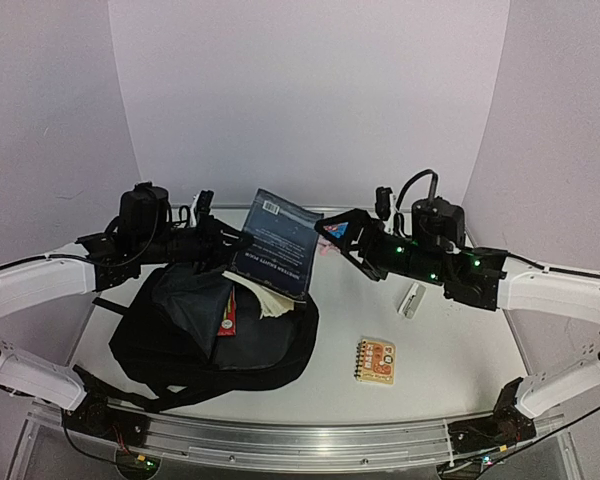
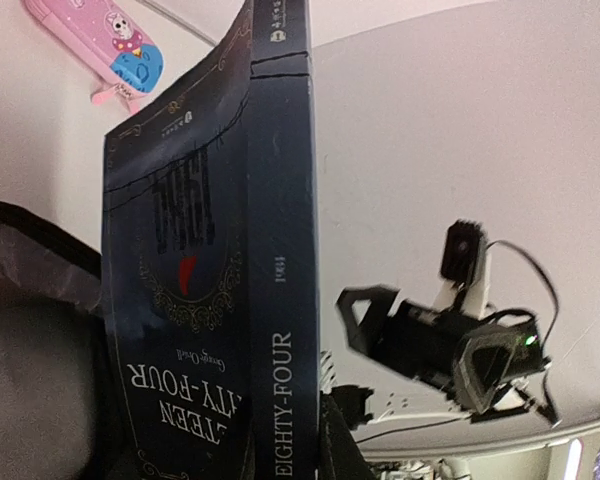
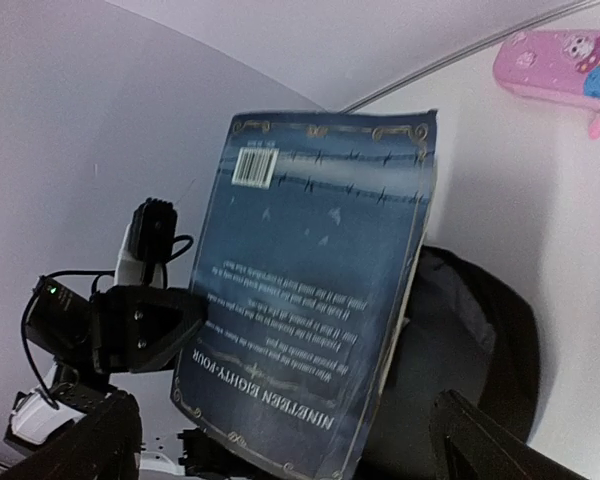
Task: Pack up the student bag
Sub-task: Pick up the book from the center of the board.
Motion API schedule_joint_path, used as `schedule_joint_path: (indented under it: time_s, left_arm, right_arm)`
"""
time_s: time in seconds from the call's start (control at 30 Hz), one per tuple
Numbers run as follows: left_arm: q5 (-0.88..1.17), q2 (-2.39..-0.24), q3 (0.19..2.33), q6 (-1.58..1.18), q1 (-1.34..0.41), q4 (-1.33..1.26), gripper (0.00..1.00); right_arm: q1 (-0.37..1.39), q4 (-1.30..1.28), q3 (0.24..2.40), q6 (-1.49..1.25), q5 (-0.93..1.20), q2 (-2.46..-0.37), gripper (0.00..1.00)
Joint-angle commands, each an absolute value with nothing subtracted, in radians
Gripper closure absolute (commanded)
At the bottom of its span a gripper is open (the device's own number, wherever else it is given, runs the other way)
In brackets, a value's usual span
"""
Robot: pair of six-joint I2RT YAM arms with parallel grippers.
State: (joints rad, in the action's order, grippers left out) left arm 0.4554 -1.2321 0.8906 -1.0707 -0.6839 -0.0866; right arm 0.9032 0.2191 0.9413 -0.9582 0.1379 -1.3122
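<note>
The student bag (image 1: pixel 195 335) lies open at 7 o'clock on the surface (image 1: pixel 450 350), at 6 o'clock of the left gripper (image 1: pixel 225 240) — which is pinched narrow on the left edge of a dark-blue Nineteen Eighty-Four paperback (image 1: pixel 278 245) standing upright over the bag's mouth. The left arm reaches in high from 9 o'clock. The right gripper (image 1: pixel 340 243), jaws spread wide, sits just off the paperback at 3 o'clock — its arm stretched in from the right.

1 high rear overview — 2 close wrist views on opposite sides of the book (image 1: pixel 277 245)
</note>
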Motion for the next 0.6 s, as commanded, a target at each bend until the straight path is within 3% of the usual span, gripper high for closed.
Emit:
schedule_joint_path:
  time_s: [0.0, 0.17, 0.57]
  left_arm:
    - [0.537, -1.138, 0.978, -0.839, -0.687, -0.01, 1.0]
    - [0.642, -1.073, 0.956, -0.766, -0.687, -0.044, 1.0]
    - [0.754, -1.048, 0.956, -0.868, -0.689, -0.29, 1.0]
  right_arm:
    - [0.899, 0.063, 1.053, -0.752, 0.044, -1.274, 0.02]
    - [0.899, 0.096, 1.049, -0.742, 0.145, -1.301, 0.02]
    - [0.9, 0.57, 0.982, -0.927, 0.485, -1.463, 0.02]
